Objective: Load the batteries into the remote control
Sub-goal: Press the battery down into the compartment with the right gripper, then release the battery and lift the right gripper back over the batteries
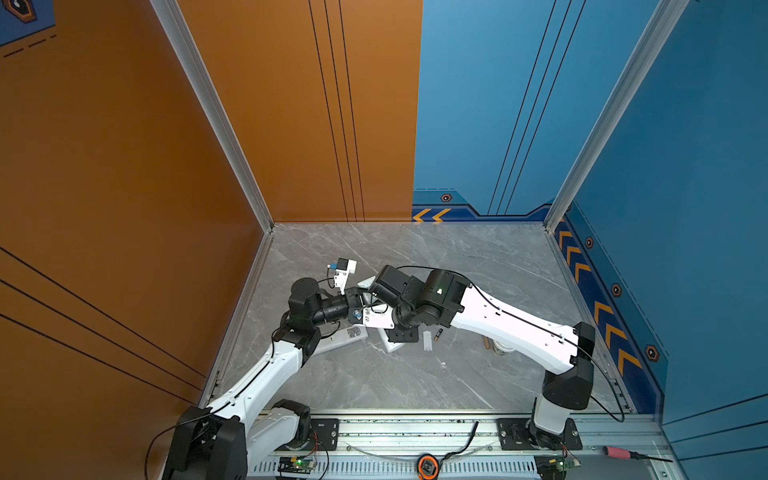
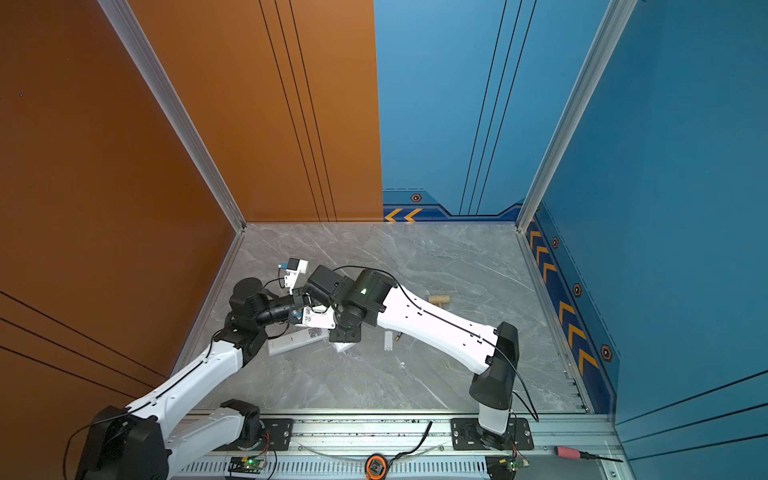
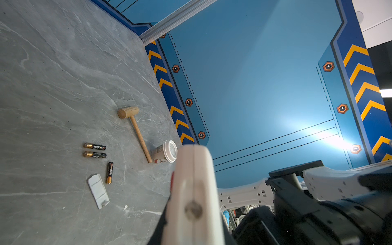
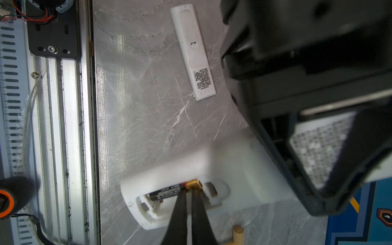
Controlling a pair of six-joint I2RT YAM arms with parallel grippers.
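Bright even light, glare on blue wall [image 3: 335, 140], close remote [image 3: 191, 197] seemingly blurred.

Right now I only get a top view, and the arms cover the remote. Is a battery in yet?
Observer: Yes. The right wrist view shows one battery lying in the open compartment of the held remote.
Operator: Right gripper?
Observer: The right gripper is shut, with its tips on that battery's gold end.
Operator: How many are left to load?
Observer: The left wrist view shows three loose batteries on the table: two side by side, one beside the battery cover.
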